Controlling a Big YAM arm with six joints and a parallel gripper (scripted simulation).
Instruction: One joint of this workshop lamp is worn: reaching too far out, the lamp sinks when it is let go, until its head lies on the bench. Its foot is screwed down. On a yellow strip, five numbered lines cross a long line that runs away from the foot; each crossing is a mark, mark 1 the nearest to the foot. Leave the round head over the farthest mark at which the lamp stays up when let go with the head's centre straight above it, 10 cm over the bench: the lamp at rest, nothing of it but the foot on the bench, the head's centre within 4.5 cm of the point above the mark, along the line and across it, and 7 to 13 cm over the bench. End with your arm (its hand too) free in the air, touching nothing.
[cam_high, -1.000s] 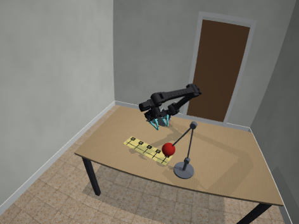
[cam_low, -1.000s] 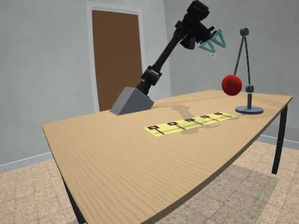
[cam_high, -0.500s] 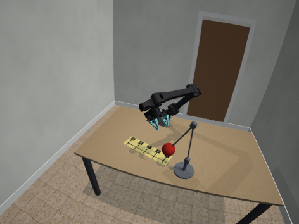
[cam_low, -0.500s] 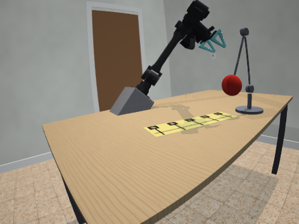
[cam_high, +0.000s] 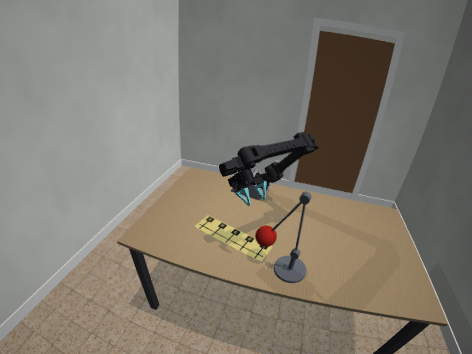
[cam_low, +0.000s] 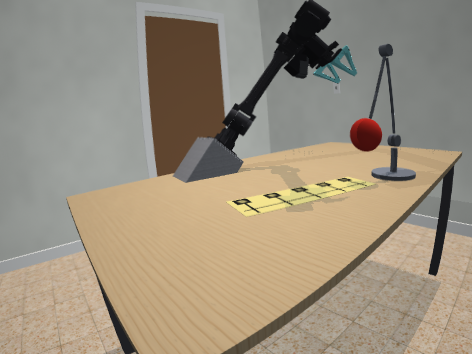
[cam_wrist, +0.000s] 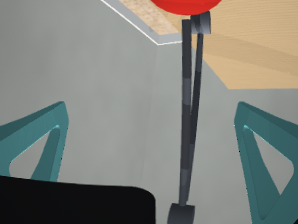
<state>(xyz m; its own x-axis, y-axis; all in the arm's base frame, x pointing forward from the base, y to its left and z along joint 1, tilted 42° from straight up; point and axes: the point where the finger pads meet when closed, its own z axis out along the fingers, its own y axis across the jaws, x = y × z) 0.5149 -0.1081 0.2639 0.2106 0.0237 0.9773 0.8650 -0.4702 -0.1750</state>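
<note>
The lamp's red head (cam_high: 266, 236) (cam_low: 366, 134) (cam_wrist: 187, 4) is held up by its own arms above the foot end of the yellow strip (cam_high: 227, 235) (cam_low: 300, 196), well clear of the surface (cam_high: 175, 210) (cam_low: 200, 250), and nothing is gripped: the gripper (cam_high: 255, 194) (cam_low: 347, 78) (cam_wrist: 151, 111) is spread wide, apart from the lamp. If a rod were struck by a fingertip during the approach, the head could be swung sideways off the long line. If the head were drawn too far out and released, a sink onto the surface would be likely, the worn joint being the cause; too cautious a choice of mark would also fail. The lamp is folded in a narrow peak, its elbow (cam_high: 305, 198) (cam_low: 385, 50) (cam_wrist: 181, 214) uppermost; the lower rod runs steeply up from the round foot (cam_high: 283, 273) (cam_low: 380, 174), and the upper rod slopes down and outward to the head, towards the strip.
</note>
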